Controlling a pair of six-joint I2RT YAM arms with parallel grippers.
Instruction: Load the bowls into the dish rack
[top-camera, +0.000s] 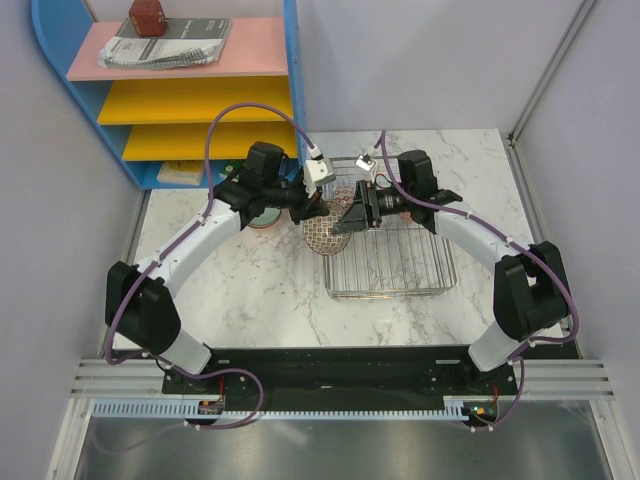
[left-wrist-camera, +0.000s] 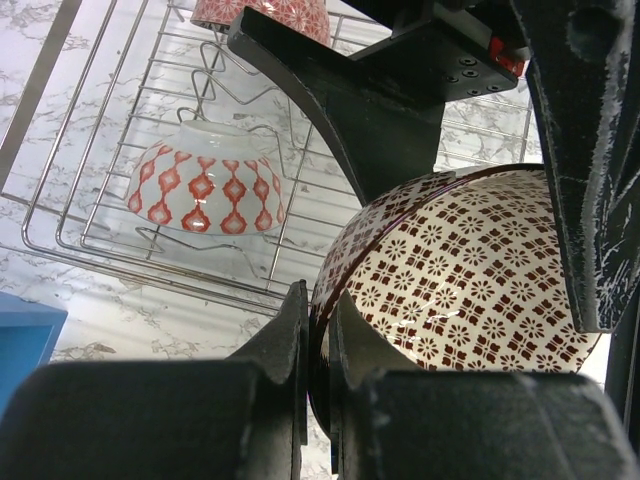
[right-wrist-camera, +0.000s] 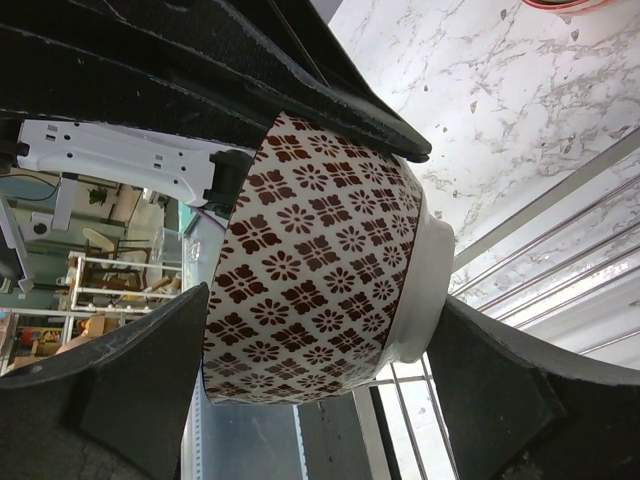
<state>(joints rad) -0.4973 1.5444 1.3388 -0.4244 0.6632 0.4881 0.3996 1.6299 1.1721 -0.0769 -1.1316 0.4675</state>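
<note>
Left end effector (left-wrist-camera: 320, 335): pressed together on the rim of the mesh-patterned bowl (left-wrist-camera: 470, 270), one finger inside, one outside. Bowl held on its side, clear of the counter (top-camera: 250, 290).

Right end effector (right-wrist-camera: 320, 300): spread wide, one finger at the bowl's rim, the other at its foot. Cannot tell whether the pads actually bear on it. Looks to me like a handover or a two-handed steadying.

Position: bowl hangs between the two arms, over the left edge of the dish rack (top-camera: 400, 270), not yet down among the wires.

Progress: a red-and-white bowl (left-wrist-camera: 205, 180) sits upside down in the rack, and a second red bowl (left-wrist-camera: 260, 12) beyond it. A pale bowl (top-camera: 263, 217) waits on the counter under the left arm, beside the rack. Roughly halfway, by my estimate.
</note>
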